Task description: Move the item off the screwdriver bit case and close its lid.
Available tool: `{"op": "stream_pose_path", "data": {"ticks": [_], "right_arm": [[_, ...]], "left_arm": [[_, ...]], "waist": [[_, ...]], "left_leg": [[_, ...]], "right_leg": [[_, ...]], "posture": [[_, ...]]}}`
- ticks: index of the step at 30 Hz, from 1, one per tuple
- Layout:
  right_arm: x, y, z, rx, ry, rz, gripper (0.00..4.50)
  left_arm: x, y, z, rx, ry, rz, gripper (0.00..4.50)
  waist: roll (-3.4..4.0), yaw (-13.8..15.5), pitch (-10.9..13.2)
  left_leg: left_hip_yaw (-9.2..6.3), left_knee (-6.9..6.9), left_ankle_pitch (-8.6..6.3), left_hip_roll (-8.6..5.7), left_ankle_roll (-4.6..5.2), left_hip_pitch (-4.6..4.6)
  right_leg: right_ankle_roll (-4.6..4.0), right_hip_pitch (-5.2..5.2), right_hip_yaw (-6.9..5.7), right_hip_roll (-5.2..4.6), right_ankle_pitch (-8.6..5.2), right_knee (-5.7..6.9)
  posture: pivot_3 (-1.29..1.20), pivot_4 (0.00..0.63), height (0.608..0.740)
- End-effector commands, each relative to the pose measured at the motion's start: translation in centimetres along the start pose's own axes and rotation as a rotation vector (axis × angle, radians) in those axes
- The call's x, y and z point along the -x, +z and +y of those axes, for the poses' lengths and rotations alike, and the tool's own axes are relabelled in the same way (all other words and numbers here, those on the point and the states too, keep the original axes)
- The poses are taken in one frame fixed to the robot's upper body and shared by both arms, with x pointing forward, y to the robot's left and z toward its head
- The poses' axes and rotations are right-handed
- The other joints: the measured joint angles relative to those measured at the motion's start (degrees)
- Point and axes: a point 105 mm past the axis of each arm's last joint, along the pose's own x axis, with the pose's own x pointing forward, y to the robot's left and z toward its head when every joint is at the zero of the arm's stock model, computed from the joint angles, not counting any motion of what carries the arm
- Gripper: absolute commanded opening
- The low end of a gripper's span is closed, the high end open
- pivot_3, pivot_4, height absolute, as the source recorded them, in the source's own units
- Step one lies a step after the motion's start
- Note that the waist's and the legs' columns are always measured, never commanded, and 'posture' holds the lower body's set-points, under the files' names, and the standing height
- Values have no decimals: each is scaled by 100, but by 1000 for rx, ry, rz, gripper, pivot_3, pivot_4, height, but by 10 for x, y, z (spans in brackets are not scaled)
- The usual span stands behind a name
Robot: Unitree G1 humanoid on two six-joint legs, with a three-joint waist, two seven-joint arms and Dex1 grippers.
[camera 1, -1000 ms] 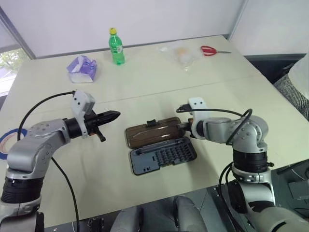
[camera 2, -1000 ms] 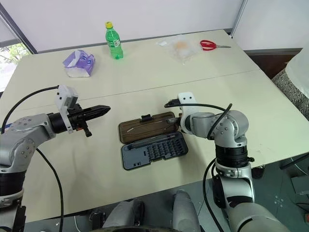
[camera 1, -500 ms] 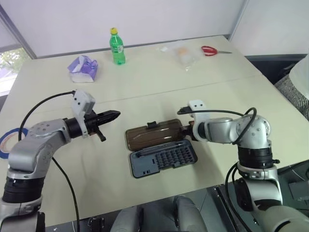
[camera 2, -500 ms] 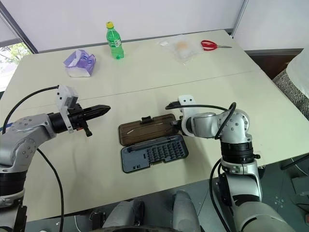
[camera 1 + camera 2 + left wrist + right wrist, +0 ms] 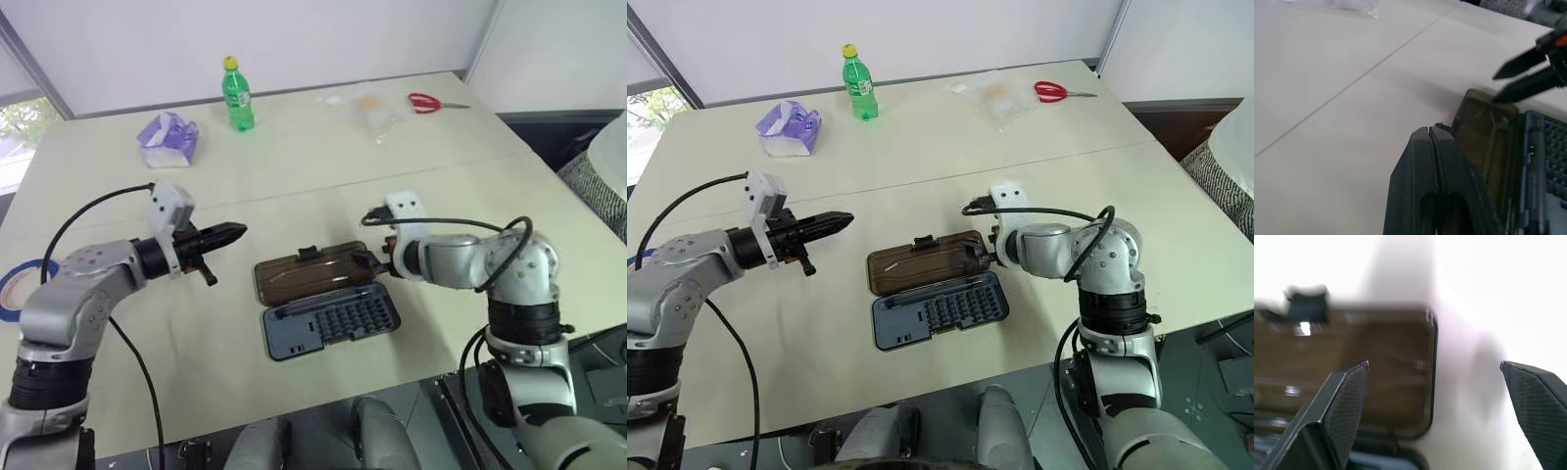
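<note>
table: cream, wide, centre frame
case: centre, open, lid flat behind tray
right gripper: fingers apart, at lid's right end
left gripper: fingers together, left of case
risk: lid could slip from one-ended lift; case could skid

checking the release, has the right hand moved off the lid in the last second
Yes. The right hand has opened and lifted slightly at the lid's right end, which lies flat.

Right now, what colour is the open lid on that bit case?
Translucent smoky brown lid, clearest in the right wrist view.
</note>
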Motion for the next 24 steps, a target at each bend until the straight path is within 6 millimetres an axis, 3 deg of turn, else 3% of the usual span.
{"op": "stream_pose_path", "data": {"ticks": [1, 4, 8, 10, 16, 24], "right_arm": [[16, 32, 12, 72, 62, -182, 4449], [24, 47, 23, 104, 169, -288, 4449], [23, 57, 20, 227, 189, -375, 4449], [18, 57, 19, 290, 191, -380, 4449], [-2, 47, 20, 426, 293, -325, 4449], [-15, 42, 26, 628, 372, -294, 4449]], "left_arm": [[1, 5, -21, -3, -98, -6, 0], [-1, -2, -40, 10, -191, 32, 0], [-4, -21, -64, 29, -322, 108, 0], [-5, -27, -65, 33, -339, 130, 0], [-12, -74, -76, 59, -415, 253, 0], [-14, -113, -80, 72, -434, 324, 0]], "waist": [[0, 0, 0], [0, 0, 0], [0, 13, 0], [-1, 18, 0], [-1, 12, 0], [0, 45, -1]], "left_leg": [[0, 0, 0, 0, 0, 0], [0, 0, 0, 1, 1, 0], [4, 1, -1, 0, 1, 0], [4, 2, -1, -1, 2, 0], [9, 0, -1, 2, 2, 4], [6, 2, -1, 3, 1, 2]], "right_leg": [[0, 0, 0, 0, 0, 0], [0, 0, 0, 3, 0, -1], [0, 2, 2, 2, 0, -5], [0, 3, 1, 2, 0, -6], [0, 3, 2, 3, 0, -10], [0, 4, 2, 2, 0, -30]], "posture": [[0, 150, 740], [0, 150, 740], [0, 150, 740], [0, 150, 740], [0, 150, 740], [0, 150, 740]]}}
